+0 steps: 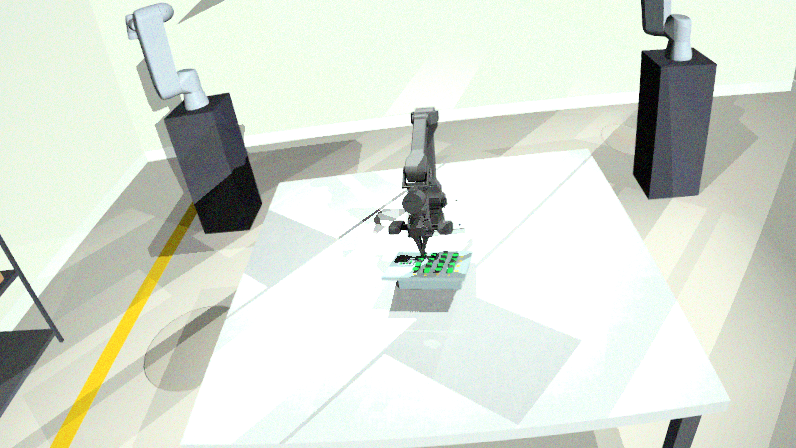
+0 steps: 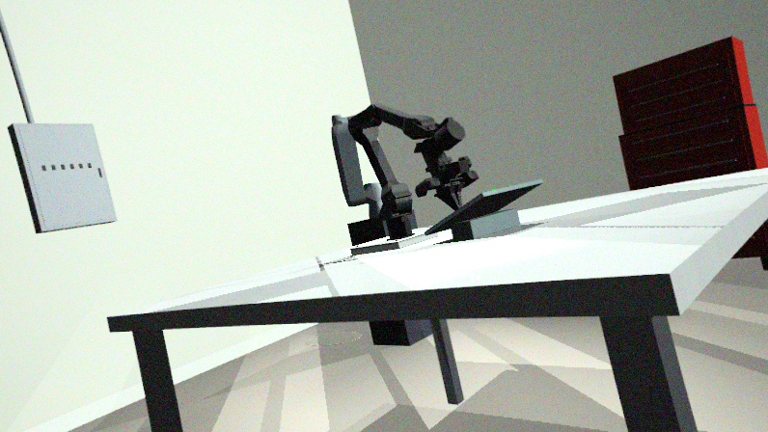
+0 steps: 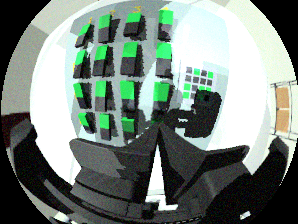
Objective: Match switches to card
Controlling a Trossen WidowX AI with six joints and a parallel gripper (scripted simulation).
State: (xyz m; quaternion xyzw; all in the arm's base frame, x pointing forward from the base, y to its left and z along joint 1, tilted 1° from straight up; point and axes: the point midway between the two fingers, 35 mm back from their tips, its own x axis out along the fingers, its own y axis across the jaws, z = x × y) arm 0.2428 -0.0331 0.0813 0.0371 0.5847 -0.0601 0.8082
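The pale blue switch panel [image 1: 391,273] [image 2: 473,207] [image 3: 219,52] is tilted, its far side higher. It bears a four-by-four grid of green and dark grey rocker switches. The far-right switch [image 3: 165,22] and its neighbours show clearly in the wrist view. The nearest switch of the right column is mostly hidden behind the fingertips. The small card [image 3: 199,79] lies right of the grid; its far row reads grey, green, grey, green, and its near-right part is in dark shadow. My gripper [image 1: 423,253] [image 2: 458,207] [image 3: 158,126] is shut and empty, its tips at the near end of the right column.
The panel stands on a block [image 2: 494,224] on the white table [image 1: 557,267] [image 2: 601,262]. Two dark pedestals [image 1: 674,122] with pale arms stand beyond the table. A red cabinet [image 2: 682,112] and a grey wall box [image 2: 69,187] stand farther off. Shadows cross the table.
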